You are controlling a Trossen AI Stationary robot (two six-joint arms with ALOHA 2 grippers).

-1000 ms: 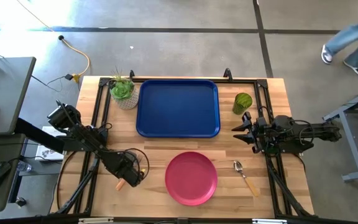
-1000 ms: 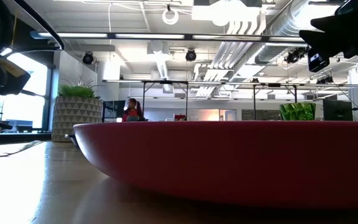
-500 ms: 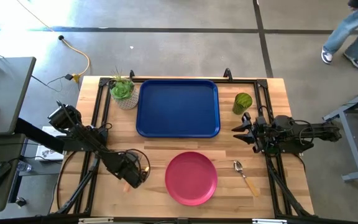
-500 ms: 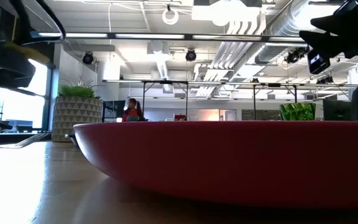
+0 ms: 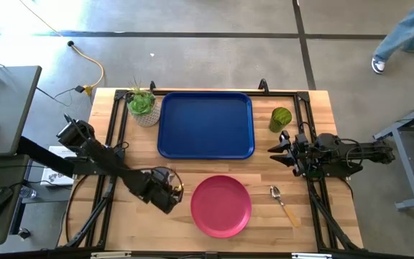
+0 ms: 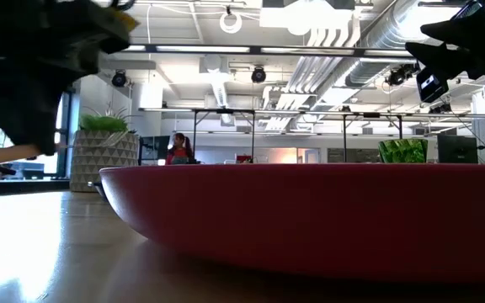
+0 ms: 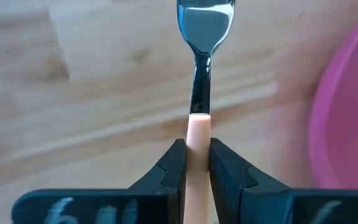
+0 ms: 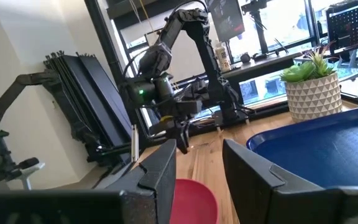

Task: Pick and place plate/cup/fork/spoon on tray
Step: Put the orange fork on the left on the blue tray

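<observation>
My left gripper point(image 5: 172, 194) hangs above the table just left of the pink plate point(image 5: 221, 206) and is shut on the fork point(image 7: 199, 93), which has an orange handle and a silver metal head. The spoon point(image 5: 282, 203) lies flat on the table to the right of the plate. The olive-green cup point(image 5: 280, 118) stands right of the dark blue tray point(image 5: 205, 124). My right gripper point(image 5: 275, 152) is open and empty between the cup and the spoon. My left gripper pinches the fork's orange handle point(image 7: 198, 127) between its two fingers, close to the handle's metal end. The fork runs along the fingers, its silver head point(image 7: 205, 25) pointing away from the gripper. The fork is lifted clear of the table, and the handle's free end point(image 6: 7, 154) sticks out behind the fingers.
A leafy plant in a pale pot point(image 5: 143, 106) stands at the tray's far-left corner. Bare wood lies between the tray and the plate. A person's legs point(image 5: 408, 36) show on the floor beyond the table's far right.
My left gripper has risen off the table with the fork and gone toward the table's right edge, closer to the plate. The fork's handle, which lay on the wood, now hangs clear of it.
</observation>
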